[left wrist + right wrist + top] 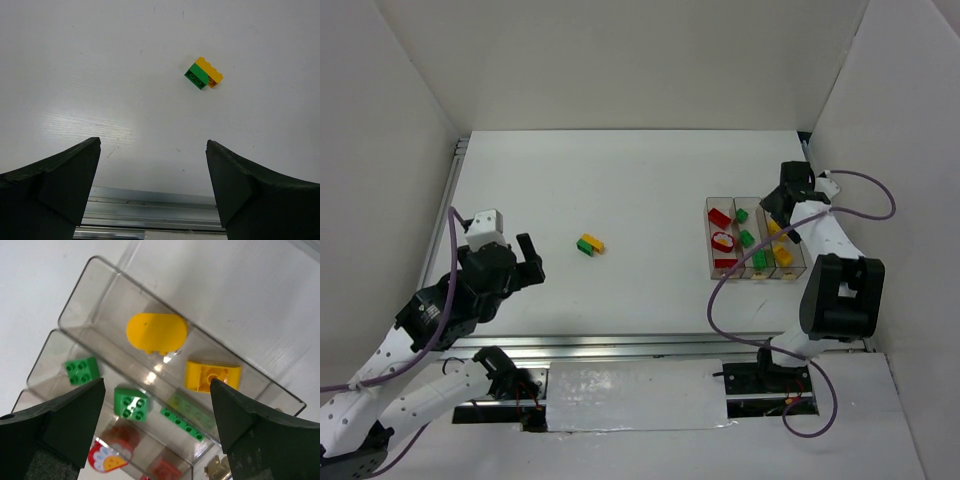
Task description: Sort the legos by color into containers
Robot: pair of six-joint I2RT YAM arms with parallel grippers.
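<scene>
We're deep into the sort now, and most of the legos are home. The containers [100, 302], 3 clear bins joined in a row on the right side of the table [620, 170], hold 1 colour each. The bin nearest the table's middle has 3 reds, among them the red piece with the white face [724, 240]. The middle bin has 3 greens, 2 chunky ones and a flat green strip [187, 421]. The outer bin shows 2 yellows, a rounded yellow piece [156, 332] and a squarer yellow block [212, 375]. Over that yellow bin hangs the right gripper [156, 382], jaws spread wide, nothing between them. What's left? 2 pieces out on the open table, left of centre: a green brick [196, 77], on its side, and a yellow brick [210, 70], touching side by side. Whether they're clipped together I can't tell, and there's an orange tinge at the yellow one's edge too small to read. The left gripper [152, 142] sits near them, pointed their way, fingers at full spread and holding nothing. By my count that's 8 sorted and 2 to go, 1 for the middle bin and 1 for the outer, and both lie well apart from the containers. They all look small, glossy and hard-edged.
</scene>
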